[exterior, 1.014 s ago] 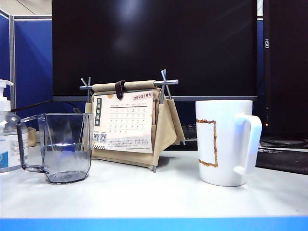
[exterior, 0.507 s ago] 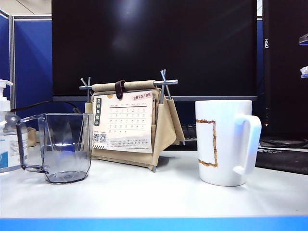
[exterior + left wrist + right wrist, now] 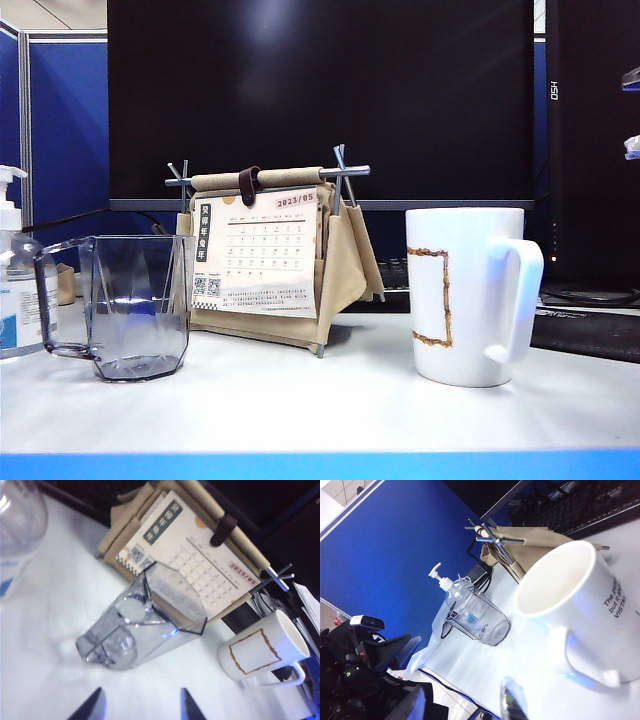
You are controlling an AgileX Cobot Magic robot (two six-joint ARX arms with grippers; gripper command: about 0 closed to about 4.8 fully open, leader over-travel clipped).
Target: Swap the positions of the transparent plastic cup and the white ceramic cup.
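Note:
The transparent plastic cup (image 3: 135,305) stands on the left of the white table, handle to the left. The white ceramic cup (image 3: 470,295) stands on the right, gold rectangle facing the camera and handle to the right. In the left wrist view my left gripper (image 3: 141,707) hangs open and empty, a short way back from the transparent plastic cup (image 3: 145,620); the white ceramic cup (image 3: 260,647) is farther off. In the right wrist view my right gripper (image 3: 465,705) is open and empty, close to the white ceramic cup (image 3: 585,605) on its handle side. The transparent plastic cup (image 3: 477,615) lies beyond.
A desk calendar on a canvas stand (image 3: 270,250) sits behind and between the cups. A clear pump bottle (image 3: 15,270) stands just left of the transparent cup. A dark monitor (image 3: 320,90) fills the back, and a keyboard (image 3: 580,505) lies behind the mug.
Small blue and pale pieces have come into the exterior view at its upper right edge. Both cups stand where they were.

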